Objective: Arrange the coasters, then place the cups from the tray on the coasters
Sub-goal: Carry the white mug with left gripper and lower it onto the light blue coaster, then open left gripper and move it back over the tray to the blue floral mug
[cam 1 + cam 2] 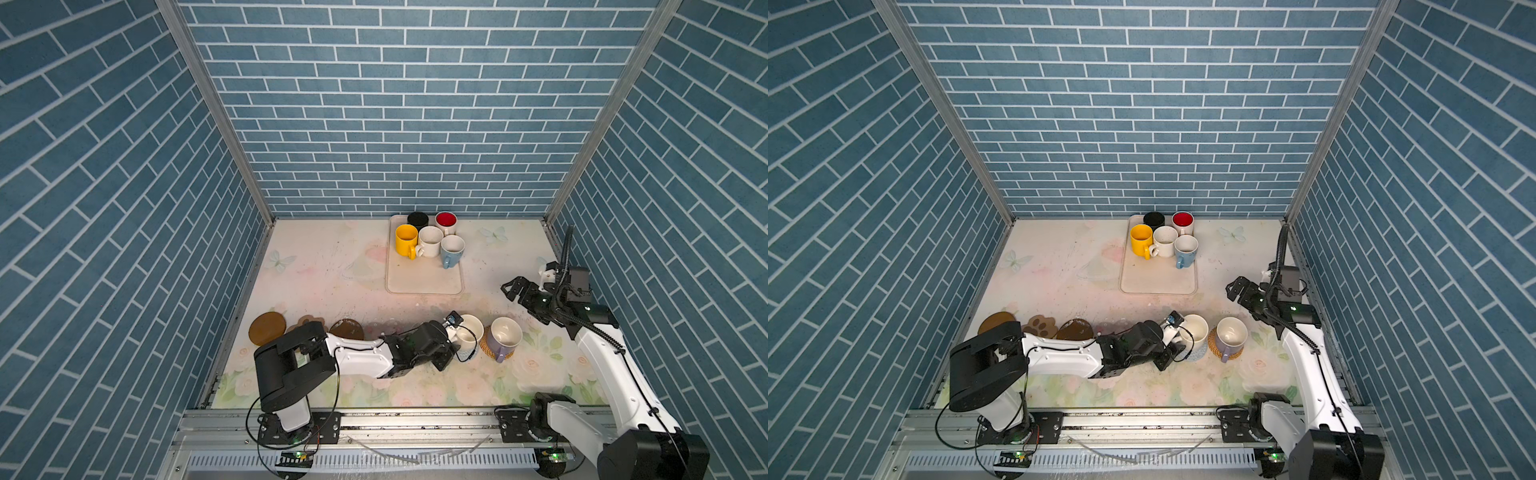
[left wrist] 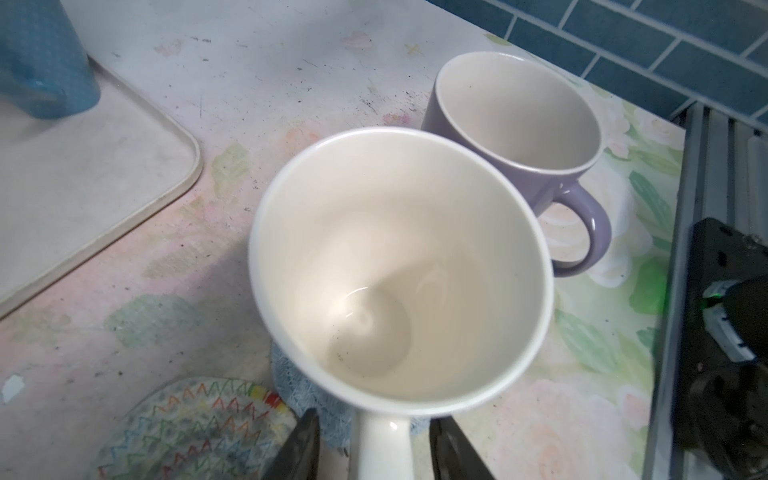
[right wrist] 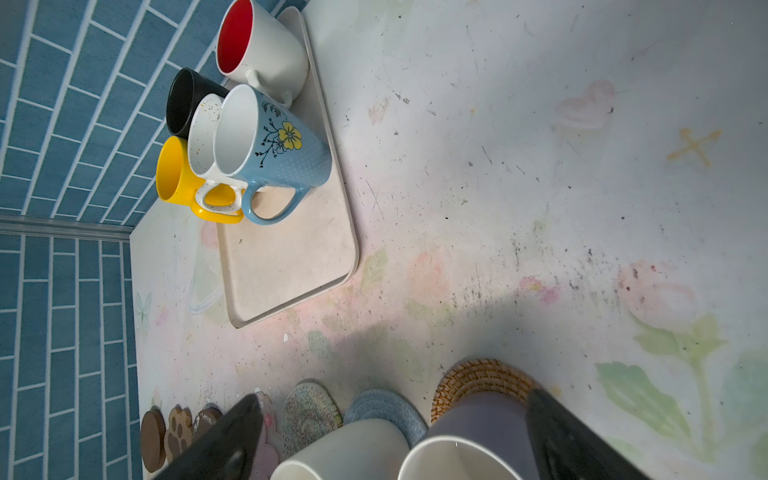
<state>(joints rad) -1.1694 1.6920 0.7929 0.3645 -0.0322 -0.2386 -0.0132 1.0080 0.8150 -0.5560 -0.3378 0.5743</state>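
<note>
The floral table [image 1: 332, 266] carries everything. Toward its far edge lies the pale beige tray [image 1: 424, 279], its near half bare. Five mugs crowd its far end, all upright and packed close: the yellow mug [image 1: 406, 239], the black mug [image 1: 417, 219], the red-lined white mug [image 1: 446, 222], the speckled cream mug [image 1: 430, 241] and the light blue mug [image 1: 452, 249].

Near the front edge, two more mugs stand side by side off the tray. The lavender mug [image 1: 505, 337] sits upright on the tan woven coaster [image 1: 487, 352]. Just beside it, to the left in both top views, the plain cream mug [image 1: 470, 332] stands over the light blue woven coaster [image 2: 291, 386]. It seems to rest on it, though the mug hides most of the mat.

The left gripper [image 2: 376, 415] is at that cream mug's handle, released: one finger lies on each side of the handle, with a gap to each. The right gripper [image 1: 512, 289] hangs spread wide and empty above the table, right of the tray.

The other coasters run leftward along the front row:
- the white woven coaster [image 2: 195, 428] with coloured zigzags
- the pink flower coaster [image 3: 268, 419], mostly behind a finger
- the brown disc [image 1: 347, 328]
- the paw coaster [image 1: 309, 322]
- the second brown disc [image 1: 267, 328]
</note>
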